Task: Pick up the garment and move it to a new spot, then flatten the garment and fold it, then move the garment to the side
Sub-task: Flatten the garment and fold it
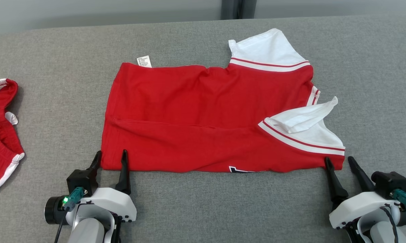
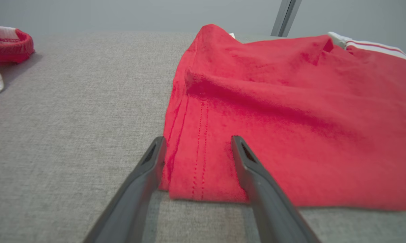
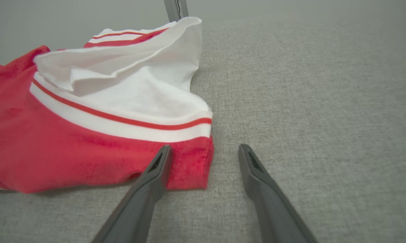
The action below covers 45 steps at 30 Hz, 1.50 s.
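Looking at the red garment [image 1: 203, 114] dead centre of the head view, lying flat-ish on the grey table [image 1: 203, 206] and doubled over lengthwise into a wide band. Got one white sleeve [image 1: 268, 47] poking out at the upper right and a second, crumpled sleeve [image 1: 304, 123] flopped over at the right, plus a little white label [image 1: 144, 61] peeking out along the top edge. A few ridges running left to right through the middle too, so not exactly crisp.

Down along the bottom edge: left gripper [image 1: 111, 153] at the lower left, spread wide, straddling the garment's near left corner without pinching it. Same deal at the lower right with the right gripper [image 1: 339, 158]: spread wide, one finger at the near right corner, the other out over bare table. Holding nothing, either of them.

Further out, another red-and-white piece of clothing [image 1: 0, 135] bunched at the far left edge, well apart. Dark post [image 1: 231, 8] up top.

Reckon mid-fold here: first lengthwise fold down, corners not gripped. Next up, probably tucking in that loose sleeve, or grabbing one short end and bringing it across to the other. Calls for closing on every layer at once, otherwise risks peeling up just the top one. After that, sliding the bundle off to the side.
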Available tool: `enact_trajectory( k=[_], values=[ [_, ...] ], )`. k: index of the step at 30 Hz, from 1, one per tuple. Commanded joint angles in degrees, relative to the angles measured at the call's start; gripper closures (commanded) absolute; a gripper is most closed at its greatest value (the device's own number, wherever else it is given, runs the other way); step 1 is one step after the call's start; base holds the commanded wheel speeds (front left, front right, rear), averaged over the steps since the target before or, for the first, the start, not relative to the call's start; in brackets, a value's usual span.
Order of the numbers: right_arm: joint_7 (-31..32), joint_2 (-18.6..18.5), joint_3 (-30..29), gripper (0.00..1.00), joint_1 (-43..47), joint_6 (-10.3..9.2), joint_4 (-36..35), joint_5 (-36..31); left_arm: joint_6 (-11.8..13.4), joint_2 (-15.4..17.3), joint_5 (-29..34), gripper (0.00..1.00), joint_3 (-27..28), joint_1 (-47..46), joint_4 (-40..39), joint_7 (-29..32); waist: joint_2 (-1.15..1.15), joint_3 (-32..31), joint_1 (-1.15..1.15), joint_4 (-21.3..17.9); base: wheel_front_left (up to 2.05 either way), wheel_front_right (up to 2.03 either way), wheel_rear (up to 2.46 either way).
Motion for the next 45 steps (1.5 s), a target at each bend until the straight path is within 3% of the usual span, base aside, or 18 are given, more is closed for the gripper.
enact_trajectory(
  k=[1, 4, 5, 6, 7, 8, 17, 22, 23, 24, 25, 30, 45],
  values=[
    [-0.25, -0.28, -0.1, 0.0, -0.51, -0.01, 0.28, 0.1, 0.0, 0.28, -0.18, 0.0, 0.03, -0.15, -0.14, -0.11, 0.0, 0.03, 0.0, 0.07, 0.0, 0.0, 0.0],
    [-0.02, 0.0, 0.8, 0.0, -1.6, -0.01, 3.85, 0.49, 0.04, 0.27, -0.11, 0.0, -0.19, -0.54, 0.22, -0.1, 0.0, 0.26, 0.0, 0.33, 0.0, 0.0, 0.0],
    [0.04, 0.05, 1.13, 0.21, -2.08, -0.01, 4.56, 0.78, 0.08, 0.27, -0.15, 0.0, -0.12, -0.69, 0.52, -0.1, 0.0, 0.39, 0.0, 0.4, 0.0, 0.0, 0.0],
    [0.1, 0.03, 1.73, 0.5, -2.41, -0.01, 5.57, 0.9, 0.06, 0.26, -0.16, 0.0, -0.05, -0.91, 0.72, -0.11, 0.0, 0.49, 0.0, 0.47, 0.0, 0.0, 0.0],
    [0.15, 0.03, 2.38, 0.67, -2.86, -0.01, 6.27, 1.09, 0.02, 0.27, -0.07, 0.0, 0.1, -1.13, 0.93, -0.11, 0.0, 0.61, 0.0, 0.53, 0.0, 0.0, 0.0],
    [0.18, -0.06, 2.99, 1.0, -3.23, 0.0, 6.72, 1.45, 0.05, 0.29, -0.01, 0.0, 0.27, -1.26, 1.14, -0.1, 0.0, 0.73, 0.0, 0.59, 0.0, 0.0, 0.0],
    [0.04, -2.41, 4.06, 1.0, -5.55, -0.02, 4.41, 3.87, 0.65, 0.27, 0.65, 0.0, 2.79, -2.1, 2.23, -0.1, 0.0, 1.22, 0.0, 0.21, 0.0, 0.0, 0.0],
    [-0.13, -2.68, 3.54, 1.0, -6.23, -0.01, 2.7, 3.43, -0.37, 0.23, -0.46, 0.0, 3.07, -2.83, 6.81, 0.11, 0.0, 1.51, 0.0, -0.39, 0.0, 0.0, 0.0],
    [-0.13, -2.6, 3.26, 1.0, -6.28, -0.01, 2.52, 3.44, -0.56, 0.21, -0.87, 0.27, 2.76, -2.91, 8.48, 0.25, 0.0, 1.51, 0.0, -0.48, 0.0, 0.0, 0.0],
    [-0.14, -2.54, 3.07, 1.0, -6.33, -0.01, 2.49, 3.35, -1.16, 0.15, -1.62, 0.68, 2.19, -3.0, 10.32, 0.39, 0.0, 1.48, 0.0, -0.54, 0.0, 0.0, 0.0],
    [-0.13, -2.49, 2.93, 1.0, -6.35, -0.01, 2.48, 3.23, -1.56, 0.1, -2.32, 1.0, 1.89, -3.29, 11.67, 0.44, 0.0, 1.43, 0.0, -0.56, 0.0, 0.0, 0.0],
    [-0.14, -2.19, 1.91, 1.0, -6.26, -0.01, 2.37, 3.25, -3.62, 0.09, -4.77, 1.0, -0.16, -4.02, 16.15, 0.57, 0.0, -0.04, 0.0, -0.28, 0.0, 0.0, 0.0],
    [-0.15, -1.46, 2.09, 1.0, 1.78, -0.01, 6.5, 4.45, -3.67, 0.57, -3.62, 1.0, 1.1, 4.78, 12.82, -0.06, 0.0, -14.75, 0.0, 1.55, 0.0, 0.0, 0.0]
  ],
)
